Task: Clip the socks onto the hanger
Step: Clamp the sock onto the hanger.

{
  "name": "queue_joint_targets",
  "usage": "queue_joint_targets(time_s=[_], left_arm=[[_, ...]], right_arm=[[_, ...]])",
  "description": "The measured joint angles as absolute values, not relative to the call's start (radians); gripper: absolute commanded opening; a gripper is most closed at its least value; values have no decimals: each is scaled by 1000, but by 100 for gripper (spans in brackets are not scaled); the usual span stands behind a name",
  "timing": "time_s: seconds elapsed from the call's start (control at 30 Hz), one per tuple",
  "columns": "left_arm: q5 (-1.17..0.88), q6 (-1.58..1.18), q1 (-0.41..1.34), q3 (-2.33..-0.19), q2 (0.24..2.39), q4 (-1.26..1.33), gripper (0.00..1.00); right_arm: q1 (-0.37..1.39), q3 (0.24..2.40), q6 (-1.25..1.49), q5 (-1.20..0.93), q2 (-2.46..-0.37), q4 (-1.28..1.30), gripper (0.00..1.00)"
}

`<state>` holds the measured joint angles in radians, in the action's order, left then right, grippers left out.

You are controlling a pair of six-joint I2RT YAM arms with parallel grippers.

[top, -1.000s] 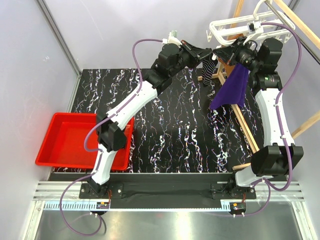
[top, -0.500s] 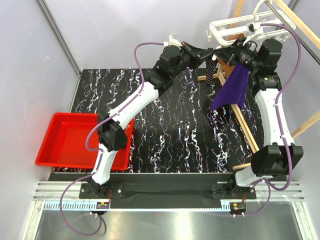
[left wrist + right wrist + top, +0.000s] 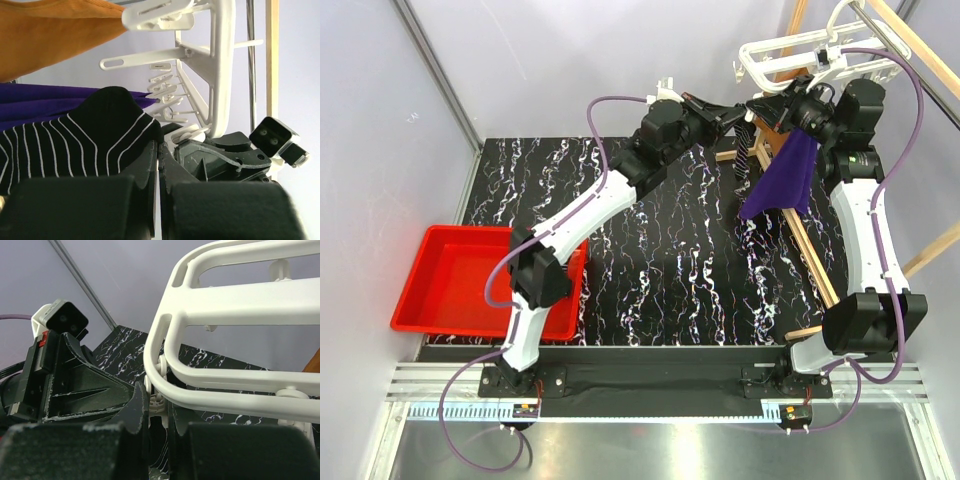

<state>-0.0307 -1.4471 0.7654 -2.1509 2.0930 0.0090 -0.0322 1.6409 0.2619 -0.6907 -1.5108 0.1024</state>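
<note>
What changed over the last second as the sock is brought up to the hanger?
The left pincer, shut on the striped sock, barely moved and stayed close to the hanger. The sock now hangs beside the right pincer. Nothing was taken hold of or let go. The right pincer stayed closed on a clip. The purple cloth and red tray did not move.

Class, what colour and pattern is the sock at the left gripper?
The sock is black with thin white stripes; the left wrist view shows it best.
</note>
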Motion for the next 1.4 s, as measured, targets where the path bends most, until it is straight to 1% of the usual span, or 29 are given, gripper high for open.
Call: queue_joint_targets(time_s=[0.27, 0.8, 0.83, 0.87, 0.9, 0.97, 1.0, 1.07, 1.1, 1.33, 1.37, 1.4], left_arm=[[22, -1460, 792, -2117, 2033, 6, 0], [67, -1475, 812, -2119, 2032, 8, 0], [69, -1475, 812, -2119, 2032, 8, 0], [71, -1475, 812, -2119, 2032, 8, 0], [73, -1475, 812, -2119, 2032, 8, 0], [78, -1475, 812, -2119, 2032, 7, 0], [80, -1475, 812, -2119, 2032, 4, 0], [81, -1476, 812, -2119, 2032, 4, 0], [81, -1475, 812, -2120, 2030, 4, 0], [91, -1475, 812, -2121, 2019, 6, 0], [91, -1475, 812, -2121, 2018, 10, 2], [91, -1475, 812, -2120, 2017, 14, 10]], right_arm=[[-32, 1633, 258, -688, -1508, 101, 0], [-32, 1628, 258, -675, -1505, 102, 0], [-32, 1628, 258, -675, -1505, 102, 2], [-32, 1628, 258, -675, -1505, 102, 12], [-32, 1628, 258, -675, -1504, 102, 28], [-32, 1628, 263, -679, -1502, 104, 41], [-32, 1628, 263, -680, -1500, 108, 54], [-34, 1628, 260, -670, -1497, 119, 63], [-37, 1628, 261, -670, -1497, 124, 70], [-42, 1628, 277, -636, -1493, 144, 91], [-42, 1628, 281, -631, -1491, 149, 93], [-42, 1629, 285, -626, -1489, 155, 95]])
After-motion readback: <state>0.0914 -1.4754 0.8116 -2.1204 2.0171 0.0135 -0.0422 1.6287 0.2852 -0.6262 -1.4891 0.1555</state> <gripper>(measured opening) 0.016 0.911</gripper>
